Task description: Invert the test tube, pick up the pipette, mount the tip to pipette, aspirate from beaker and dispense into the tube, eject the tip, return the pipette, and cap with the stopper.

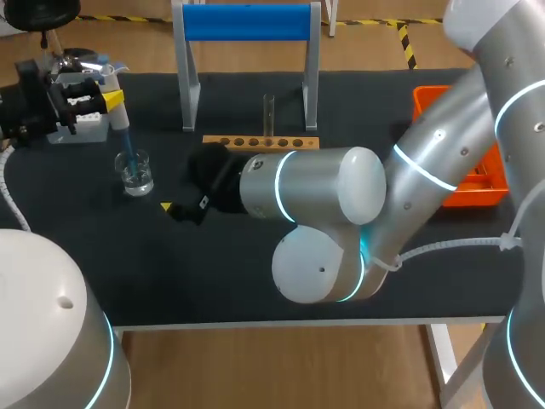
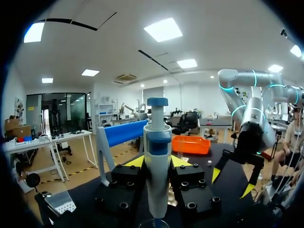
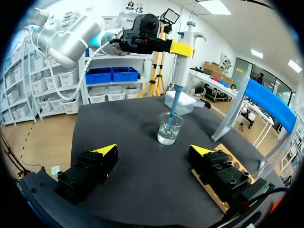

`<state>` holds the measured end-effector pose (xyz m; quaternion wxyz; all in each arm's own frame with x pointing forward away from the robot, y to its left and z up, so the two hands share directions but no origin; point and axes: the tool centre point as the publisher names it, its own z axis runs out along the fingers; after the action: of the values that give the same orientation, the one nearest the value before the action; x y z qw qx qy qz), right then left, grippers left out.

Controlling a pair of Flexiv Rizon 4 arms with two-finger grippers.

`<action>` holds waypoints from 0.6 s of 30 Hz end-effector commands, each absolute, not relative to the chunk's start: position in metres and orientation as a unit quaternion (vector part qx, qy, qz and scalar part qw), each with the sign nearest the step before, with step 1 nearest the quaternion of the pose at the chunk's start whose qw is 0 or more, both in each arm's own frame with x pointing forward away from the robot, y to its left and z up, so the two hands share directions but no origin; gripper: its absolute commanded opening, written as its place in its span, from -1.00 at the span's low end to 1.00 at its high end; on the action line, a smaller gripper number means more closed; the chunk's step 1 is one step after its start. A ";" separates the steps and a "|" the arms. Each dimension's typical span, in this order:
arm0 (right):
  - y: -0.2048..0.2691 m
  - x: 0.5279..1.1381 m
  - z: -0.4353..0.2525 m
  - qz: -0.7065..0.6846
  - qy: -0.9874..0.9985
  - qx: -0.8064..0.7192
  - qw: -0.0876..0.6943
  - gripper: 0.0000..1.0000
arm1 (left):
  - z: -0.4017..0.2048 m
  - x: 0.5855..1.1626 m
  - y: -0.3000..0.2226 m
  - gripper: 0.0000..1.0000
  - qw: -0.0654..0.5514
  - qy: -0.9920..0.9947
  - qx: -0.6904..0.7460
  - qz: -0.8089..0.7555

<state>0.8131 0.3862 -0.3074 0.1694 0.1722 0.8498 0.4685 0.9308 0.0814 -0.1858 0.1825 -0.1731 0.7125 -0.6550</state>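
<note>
Pipette [image 3: 179,71] tip down in the beaker [image 3: 169,129]

The job looks to be about half way. The pipette is picked up and a blue tip [image 3: 173,108] is on its end. The tip is down in the beaker, in the water [image 3: 167,137], so this looks like the sucking-up step. The tube [image 1: 268,113] stands up straight in the wooden rack [image 1: 260,142]. So the turning-over step seems done, though the tube is too small here to be sure which end is up. Left to do: put the water in the tube, drop the tip, put the pipette back, and cap the tube.

The left gripper [image 2: 157,164] pinches the pipette's body from both sides. It holds the pipette upright at the far left of the table [image 1: 187,281]. The beaker sits right under it, on the left side. The rack and tube are further right and far, well apart from the beaker.

The right gripper [image 3: 154,151] is spread wide and holds nothing. It hangs low over the table between the beaker and the rack. The beaker is ahead of it, and the rack is just beside one of its fingers.
</note>
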 end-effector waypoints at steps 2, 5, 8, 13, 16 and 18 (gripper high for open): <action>0.373 0.813 -0.295 0.476 0.850 0.162 0.158 1.00 | -0.186 0.930 0.080 -1.00 0.185 0.712 -0.175 -0.654; 0.367 0.812 -0.286 0.477 0.853 0.150 0.152 1.00 | -0.186 0.930 0.080 -1.00 0.185 0.712 -0.175 -0.654; 0.359 0.812 -0.276 0.478 0.857 0.134 0.136 1.00 | -0.186 0.930 0.080 -1.00 0.185 0.712 -0.175 -0.654; 0.348 0.812 -0.263 0.494 0.857 0.104 0.102 1.00 | -0.186 0.930 0.080 -1.00 0.185 0.712 -0.175 -0.654; 0.340 0.814 -0.257 0.511 0.850 0.101 0.078 1.00 | -0.186 0.930 0.080 -1.00 0.185 0.712 -0.175 -0.654; 0.335 0.816 -0.251 0.519 0.847 0.094 0.068 1.00 | -0.186 0.930 0.080 -1.00 0.185 0.712 -0.175 -0.654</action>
<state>0.8109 0.3551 -0.2634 0.1672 0.1538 0.8337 0.5034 0.9307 0.0813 -0.1858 0.1827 -0.1732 0.7125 -0.6550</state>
